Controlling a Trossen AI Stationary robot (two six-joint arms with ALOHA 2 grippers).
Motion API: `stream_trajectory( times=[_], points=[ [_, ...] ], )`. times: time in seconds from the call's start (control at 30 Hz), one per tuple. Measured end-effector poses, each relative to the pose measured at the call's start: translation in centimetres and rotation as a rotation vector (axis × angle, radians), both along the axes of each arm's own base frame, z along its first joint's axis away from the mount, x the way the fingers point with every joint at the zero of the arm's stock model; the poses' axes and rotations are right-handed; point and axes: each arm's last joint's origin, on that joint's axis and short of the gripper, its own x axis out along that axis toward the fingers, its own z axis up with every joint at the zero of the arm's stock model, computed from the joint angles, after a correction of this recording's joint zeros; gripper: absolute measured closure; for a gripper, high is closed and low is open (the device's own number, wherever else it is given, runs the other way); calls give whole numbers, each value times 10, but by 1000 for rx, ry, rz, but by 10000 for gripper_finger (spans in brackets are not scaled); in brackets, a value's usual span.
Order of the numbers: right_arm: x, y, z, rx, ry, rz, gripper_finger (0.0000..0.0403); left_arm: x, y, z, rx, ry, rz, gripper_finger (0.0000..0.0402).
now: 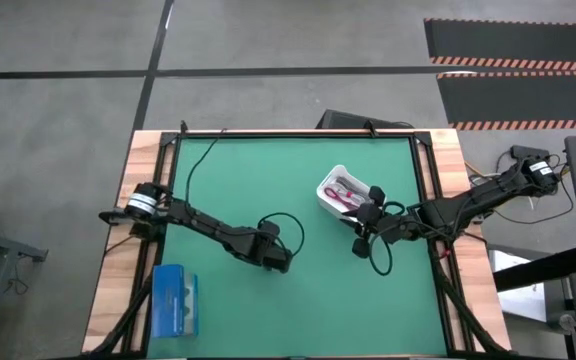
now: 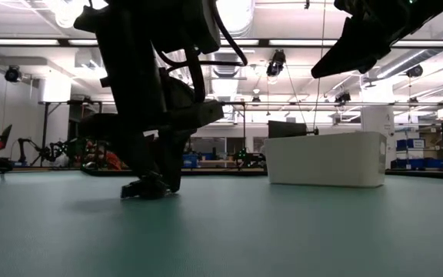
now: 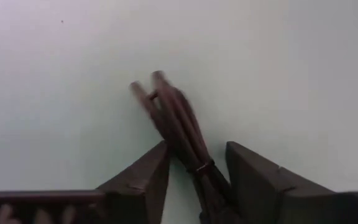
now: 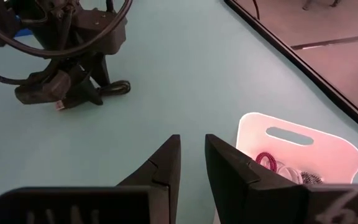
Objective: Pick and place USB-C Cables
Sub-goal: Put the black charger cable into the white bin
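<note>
Left gripper [image 3: 194,177] astride black cable [image 3: 176,124]

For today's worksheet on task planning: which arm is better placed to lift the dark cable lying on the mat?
Left. Its hand already straddles the dark cable on the mat, while the right hand hovers near the white bin.

The worktop [image 1: 298,300] is a green mat framed by bare wood strips along its left and right edges. A white bin [image 1: 344,190] stands toward the far right. A flat blue box [image 1: 175,301] lies at the near left corner. A black cable [image 3: 176,127] lies near the middle.
</note>
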Motion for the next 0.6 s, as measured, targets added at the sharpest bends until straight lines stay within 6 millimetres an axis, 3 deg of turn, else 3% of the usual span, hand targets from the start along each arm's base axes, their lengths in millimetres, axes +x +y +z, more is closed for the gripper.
stream_trajectory(
  times=[0.33, 0.6],
  points=[
    [-1, 0, -4, 30, -4, -18, 339, 1, 0, 0, 28, 3, -47, 377],
    [-2, 0, -7, 35, -1, -13, 339, 0, 1, 13, 72, -27, -123, 380]
  ],
)
